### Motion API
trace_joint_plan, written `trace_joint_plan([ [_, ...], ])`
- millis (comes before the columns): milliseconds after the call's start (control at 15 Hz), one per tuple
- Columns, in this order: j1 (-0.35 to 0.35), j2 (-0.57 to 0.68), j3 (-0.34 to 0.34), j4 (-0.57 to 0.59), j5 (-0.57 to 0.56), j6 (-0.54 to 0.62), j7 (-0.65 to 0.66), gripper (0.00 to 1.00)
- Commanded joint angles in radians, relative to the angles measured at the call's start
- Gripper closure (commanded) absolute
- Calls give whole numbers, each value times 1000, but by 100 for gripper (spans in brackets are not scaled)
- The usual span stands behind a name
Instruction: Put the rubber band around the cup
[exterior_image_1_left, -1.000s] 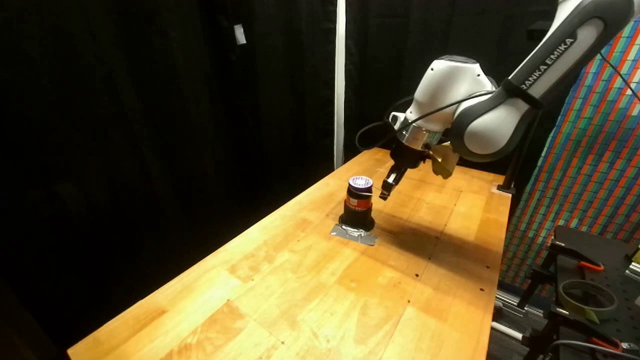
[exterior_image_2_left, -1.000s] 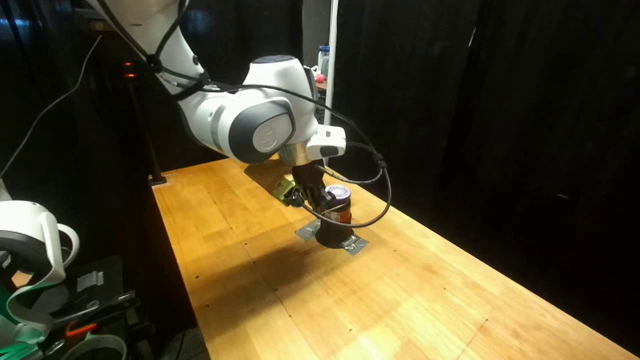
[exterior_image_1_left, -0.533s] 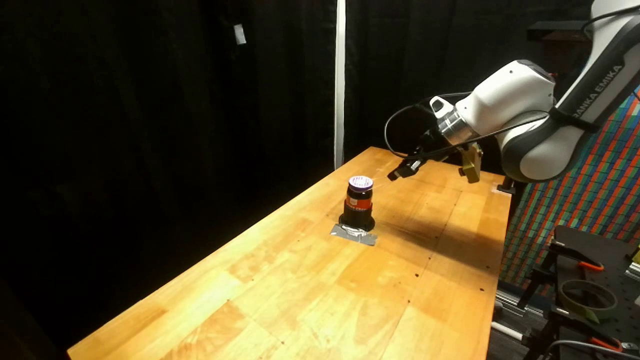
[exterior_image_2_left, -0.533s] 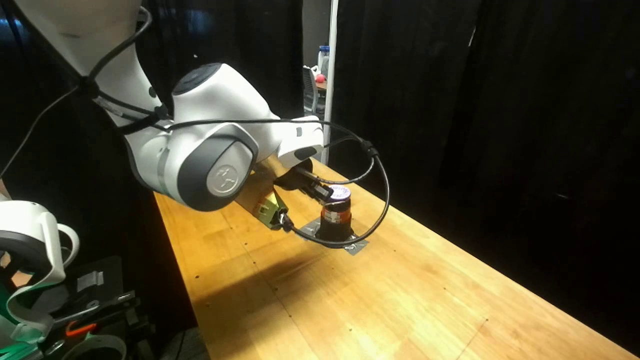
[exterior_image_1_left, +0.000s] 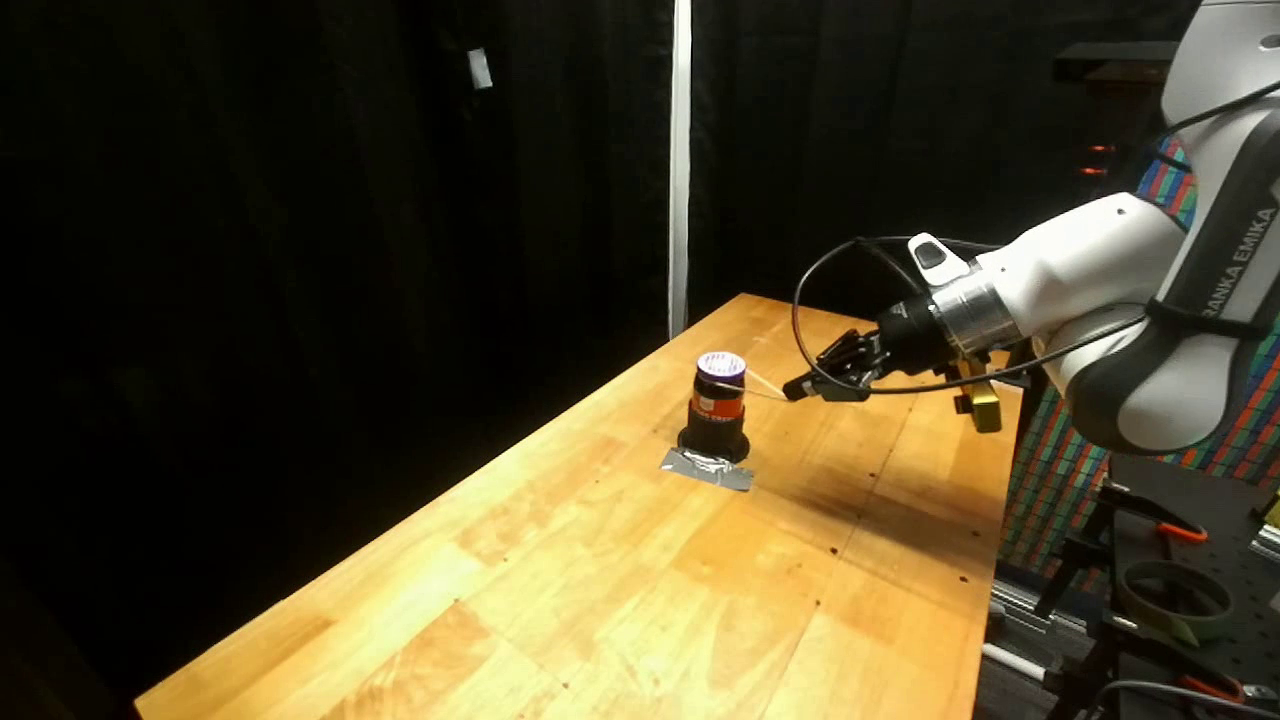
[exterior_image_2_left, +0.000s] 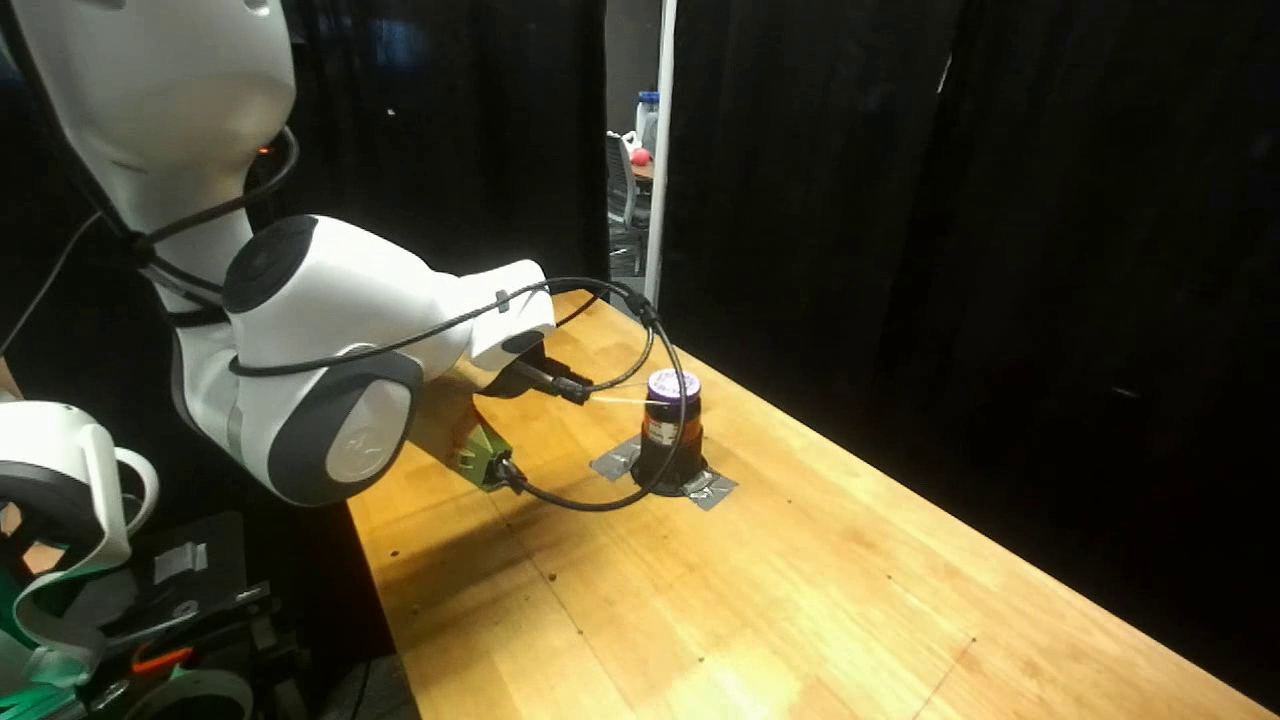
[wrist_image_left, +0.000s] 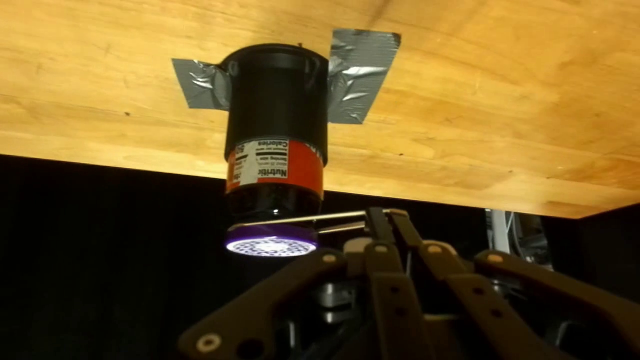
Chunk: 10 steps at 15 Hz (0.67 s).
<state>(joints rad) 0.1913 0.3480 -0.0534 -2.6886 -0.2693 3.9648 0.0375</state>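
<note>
Encircling cup (wrist_image_left: 276, 117) labelled "Calories", rubber band (wrist_image_left: 330, 216) in fingers (wrist_image_left: 379, 226), "EMIKA" arm (exterior_image_1_left: 1100, 262)

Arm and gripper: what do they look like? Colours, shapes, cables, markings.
The arm is white and rounded, with dark grey joint covers and pale "EMIKA" lettering on black. A shiny metal collar sits between it and the gripper, which is mostly black with slim jointed fingers and metal pins. Black cables loop alongside, one ending at a yellow-green block.
</note>
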Motion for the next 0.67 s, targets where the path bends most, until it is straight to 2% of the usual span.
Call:
trace_joint_plan([
  [0, -81, 60, 80, 2, -33, 118, -48, 91],
  [267, -108, 109, 105, 37, -32, 122, -88, 90],
  [333, -108, 119, 108, 45, -22, 134, -100, 80],
  [400, -105, 129, 112, 58, -11, 146, -108, 76],
  [467, -105, 137, 113, 70, -10, 150, -114, 84],
  [533, -102, 149, 113, 84, -1, 167, -124, 85],
  [600, -99, 156, 113, 98, 6, 174, -131, 90],
])
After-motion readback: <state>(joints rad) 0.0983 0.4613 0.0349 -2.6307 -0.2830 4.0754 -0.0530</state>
